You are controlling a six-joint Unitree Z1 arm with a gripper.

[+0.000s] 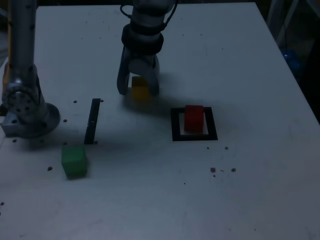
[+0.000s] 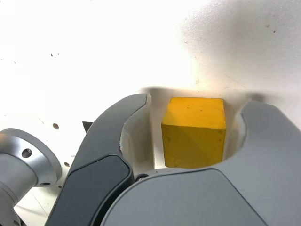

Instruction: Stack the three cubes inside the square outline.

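Note:
The yellow cube [image 1: 140,93] [image 2: 194,134] rests on the white table between the fingers of my gripper [image 1: 138,91] [image 2: 197,100], which reaches down over it. The jaws straddle the cube, and the wrist view shows a narrow gap on each side, so the gripper is open. A red cube [image 1: 194,118] stands inside the black square outline [image 1: 195,137], to the exterior view's right of the gripper. The green cube [image 1: 74,160] lies alone toward the exterior view's lower left.
A narrow black strip [image 1: 93,120] lies on the table between the green cube and the gripper. The arm's metal base [image 1: 25,107] stands at the exterior view's left edge. Small dark specks dot the tabletop.

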